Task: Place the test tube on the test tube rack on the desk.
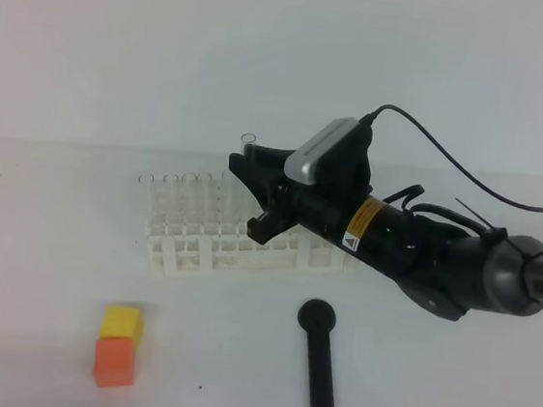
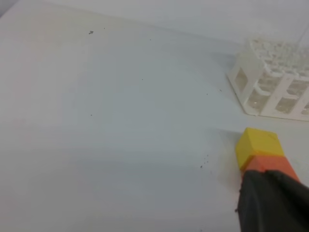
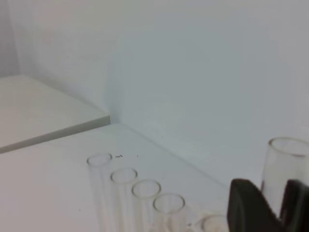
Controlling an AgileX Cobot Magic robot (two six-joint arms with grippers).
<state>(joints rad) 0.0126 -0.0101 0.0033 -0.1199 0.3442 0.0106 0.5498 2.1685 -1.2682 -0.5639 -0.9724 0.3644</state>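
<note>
The test tube (image 3: 285,164) is a clear glass tube standing upright, its open rim (image 1: 249,139) showing above the black fingers. My right gripper (image 1: 253,194) is shut on it, and the right wrist view shows the tube pinched between the two dark fingertips (image 3: 248,205). The gripper hangs over the right part of the white lattice test tube rack (image 1: 189,248), which stands on the white desk (image 1: 44,238). Several other clear tubes (image 3: 124,176) stand in a row in the rack. My left gripper (image 2: 270,198) shows only as a dark mass at the bottom right of the left wrist view, shut and holding nothing.
A yellow block (image 1: 122,321) leans against an orange block (image 1: 114,359) at the front left, close to my left gripper. A black round-headed stick (image 1: 318,359) lies in front of the rack. The right arm and its cable (image 1: 450,164) stretch in from the right.
</note>
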